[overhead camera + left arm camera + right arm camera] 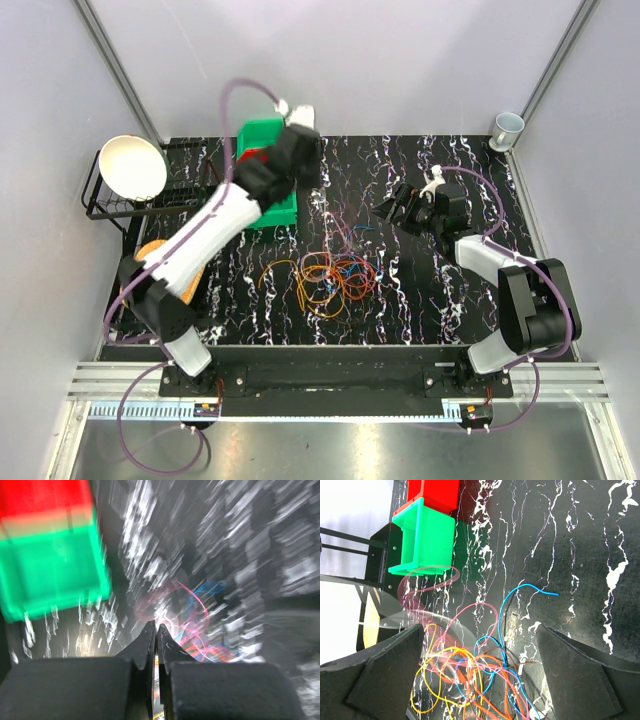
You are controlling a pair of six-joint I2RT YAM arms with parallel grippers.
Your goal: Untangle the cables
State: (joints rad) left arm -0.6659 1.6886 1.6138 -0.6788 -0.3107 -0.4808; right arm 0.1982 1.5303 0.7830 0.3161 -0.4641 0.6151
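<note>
Bright, even light all round
Left wrist view's pure motion smear — the right wrist view looks sharp, the top one has the left arm blurred.

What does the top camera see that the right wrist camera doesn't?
Only the top view: the cup in the far corner, plus the whole left arm and right arm. Only the right wrist view: the blue cable with its loose end, sharp and close. Both: the green bin and the tangled cables.
</note>
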